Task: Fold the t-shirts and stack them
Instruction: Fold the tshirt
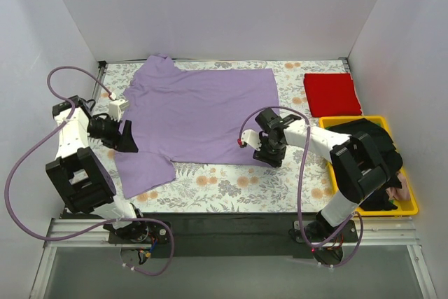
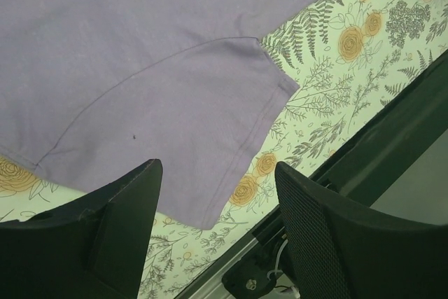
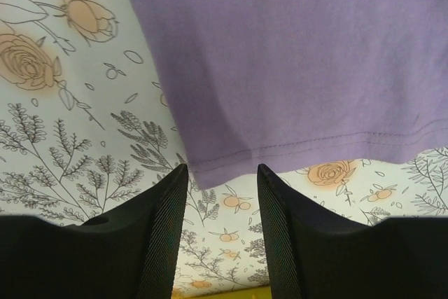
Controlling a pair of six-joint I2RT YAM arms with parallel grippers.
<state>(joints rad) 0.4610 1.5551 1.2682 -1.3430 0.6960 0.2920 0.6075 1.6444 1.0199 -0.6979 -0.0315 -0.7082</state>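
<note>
The lavender-purple t-shirt (image 1: 196,113) lies spread flat on the floral-print cloth. The red t-shirt (image 1: 332,94) lies folded at the back right. My left gripper (image 1: 128,138) is open and empty at the shirt's left edge, over its near sleeve (image 2: 168,138). My right gripper (image 1: 269,157) is open and empty at the shirt's near right hem corner (image 3: 210,169), which lies just ahead of the gap between the fingers (image 3: 161,229).
The floral-print cloth (image 1: 224,187) covers the table. A yellow tray (image 1: 409,204) with dark clothes stands at the right, beside the right arm. The table's black front edge (image 2: 378,152) runs near the left gripper. White walls close in on three sides.
</note>
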